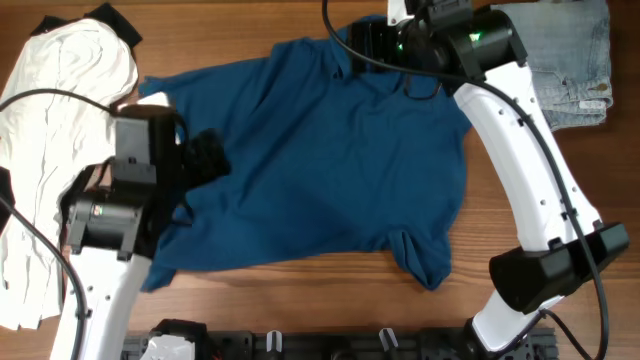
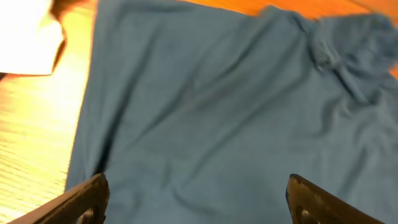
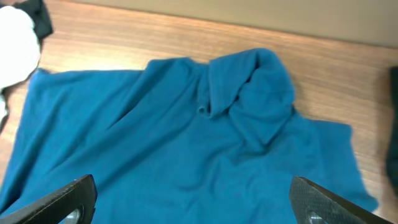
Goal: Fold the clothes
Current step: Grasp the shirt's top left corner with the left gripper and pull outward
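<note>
A blue T-shirt [image 1: 320,170] lies spread on the wooden table, with one sleeve bunched at the front right [image 1: 425,262]. My left gripper [image 1: 205,155] hovers over the shirt's left edge, open and empty; its view shows the blue cloth [image 2: 211,112] between the spread fingers [image 2: 196,202]. My right gripper [image 1: 365,40] is over the shirt's far edge, open and empty. Its view shows the shirt [image 3: 186,143] with a folded-over part ahead of the fingers [image 3: 196,199].
A pile of white cloth [image 1: 50,110] lies at the left, also in the left wrist view [image 2: 28,34]. Folded grey jeans [image 1: 565,55] sit at the far right corner. A black item [image 1: 115,20] lies behind the white pile.
</note>
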Robot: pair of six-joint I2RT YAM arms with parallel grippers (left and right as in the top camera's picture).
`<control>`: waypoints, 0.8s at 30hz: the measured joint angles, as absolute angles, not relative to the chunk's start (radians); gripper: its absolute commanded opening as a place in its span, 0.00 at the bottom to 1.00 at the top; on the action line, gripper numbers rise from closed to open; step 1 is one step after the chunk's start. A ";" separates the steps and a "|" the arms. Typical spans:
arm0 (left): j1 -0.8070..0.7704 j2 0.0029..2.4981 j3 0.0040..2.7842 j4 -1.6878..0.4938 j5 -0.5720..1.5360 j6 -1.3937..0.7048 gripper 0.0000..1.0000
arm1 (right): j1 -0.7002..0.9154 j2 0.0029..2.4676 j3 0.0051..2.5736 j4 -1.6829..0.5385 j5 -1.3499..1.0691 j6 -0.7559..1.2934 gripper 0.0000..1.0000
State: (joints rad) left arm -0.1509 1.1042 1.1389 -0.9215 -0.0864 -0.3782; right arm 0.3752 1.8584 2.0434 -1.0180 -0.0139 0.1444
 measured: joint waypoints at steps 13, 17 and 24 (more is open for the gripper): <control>-0.305 1.250 1.140 -0.794 -0.189 -0.357 0.94 | 0.320 2.130 2.045 -0.615 -0.038 0.096 0.98; -0.268 1.396 1.140 -0.647 -0.251 -0.355 0.95 | 0.320 2.256 2.037 -0.509 -0.067 0.092 0.94; -0.124 1.637 1.146 -0.319 -0.255 -0.319 1.00 | 0.320 2.275 2.037 -0.401 -0.075 0.078 0.93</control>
State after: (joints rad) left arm -0.1242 1.6367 1.1461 -0.3195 -0.2546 -0.3191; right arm 0.3199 2.2753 2.0373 -0.4011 -0.0746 0.0784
